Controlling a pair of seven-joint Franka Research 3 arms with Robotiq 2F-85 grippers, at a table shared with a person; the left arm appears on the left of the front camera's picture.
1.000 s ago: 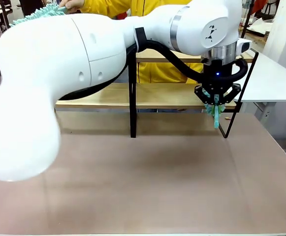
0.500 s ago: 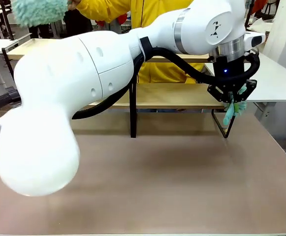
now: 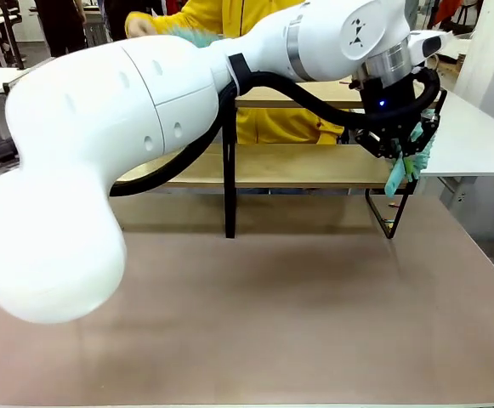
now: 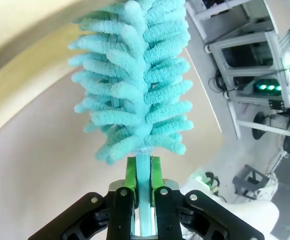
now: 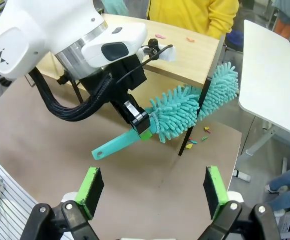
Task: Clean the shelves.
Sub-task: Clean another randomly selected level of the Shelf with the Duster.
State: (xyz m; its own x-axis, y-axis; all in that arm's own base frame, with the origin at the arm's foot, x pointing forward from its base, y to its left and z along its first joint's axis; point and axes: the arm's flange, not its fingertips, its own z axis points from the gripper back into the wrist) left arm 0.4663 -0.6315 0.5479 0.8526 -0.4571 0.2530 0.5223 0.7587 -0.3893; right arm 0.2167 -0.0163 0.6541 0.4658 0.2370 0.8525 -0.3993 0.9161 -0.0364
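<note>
Left fingers (image 4: 133, 172) clamp the fluffy teal chenille duster (image 5: 184, 110) by its handle; right fingers (image 5: 93, 189) gape empty; the two-tier light-wood shelves (image 3: 298, 166) stand along the far grey-brown surface (image 3: 272, 314); at their right end the duster could snag and twist loose.

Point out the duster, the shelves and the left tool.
duster (image 5: 177, 112): right wrist view, on the fluffy turquoise head.
shelves (image 3: 298, 166): front view, on the lower wooden board.
left tool (image 4: 142, 175): left wrist view, midway between its green pads.
</note>
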